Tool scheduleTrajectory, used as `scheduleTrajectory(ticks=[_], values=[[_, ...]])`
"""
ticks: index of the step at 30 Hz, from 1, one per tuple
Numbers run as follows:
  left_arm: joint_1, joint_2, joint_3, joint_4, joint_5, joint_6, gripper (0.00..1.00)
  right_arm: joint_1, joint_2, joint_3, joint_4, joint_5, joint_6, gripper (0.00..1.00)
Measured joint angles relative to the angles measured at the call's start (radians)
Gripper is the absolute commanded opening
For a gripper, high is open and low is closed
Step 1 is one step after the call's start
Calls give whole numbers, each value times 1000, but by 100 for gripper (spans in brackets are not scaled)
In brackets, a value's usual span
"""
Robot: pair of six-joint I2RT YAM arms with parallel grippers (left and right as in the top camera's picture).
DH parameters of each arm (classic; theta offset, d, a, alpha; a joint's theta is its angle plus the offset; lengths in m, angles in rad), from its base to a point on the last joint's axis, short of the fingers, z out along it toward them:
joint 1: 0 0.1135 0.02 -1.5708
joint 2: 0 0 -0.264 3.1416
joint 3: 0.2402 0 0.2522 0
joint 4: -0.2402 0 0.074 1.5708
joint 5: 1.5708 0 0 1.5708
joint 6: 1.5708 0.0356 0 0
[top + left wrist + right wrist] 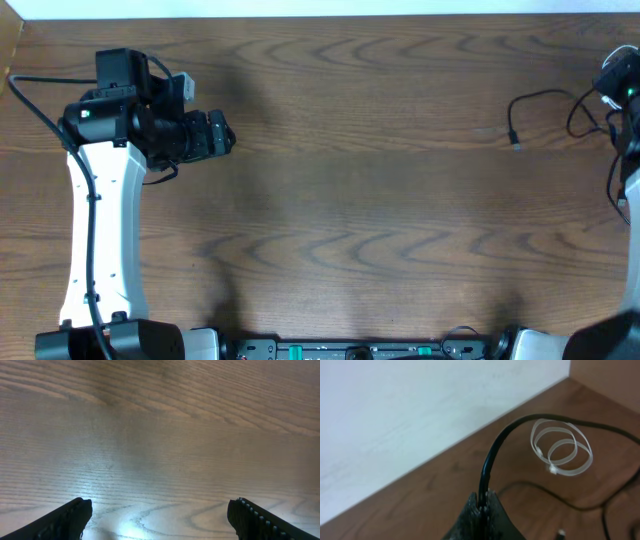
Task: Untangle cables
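With the left jaws gaping empty, the right jaws are pinching a black cord [487,460] beside the white coil [552,467] at the far right corner of the tabletop [350,200], both looking light, limp and springy, likely best taken near a plug end [516,142].

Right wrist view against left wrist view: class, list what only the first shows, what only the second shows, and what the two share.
Only the right wrist view: the right gripper shut on a black cable that arches up from its fingertips, a white cable coiled in loops beyond it, and a white wall.
Only the left wrist view: the left gripper open, with nothing between its fingers.
Both: the wooden table and the camera's own fingers at the bottom edge.
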Motion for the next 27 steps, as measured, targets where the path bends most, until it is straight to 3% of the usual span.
scheduleTrajectory(ticks=[10, 16, 27], values=[[0, 0, 0, 4, 0, 0, 91, 2, 320, -2, 389, -19, -61, 1], [0, 0, 0, 11, 0, 0, 92, 12, 452, -7, 627, -286, -173, 1], [0, 0, 0, 19, 0, 0, 91, 15, 496, -41, 732, -561, -214, 1]])
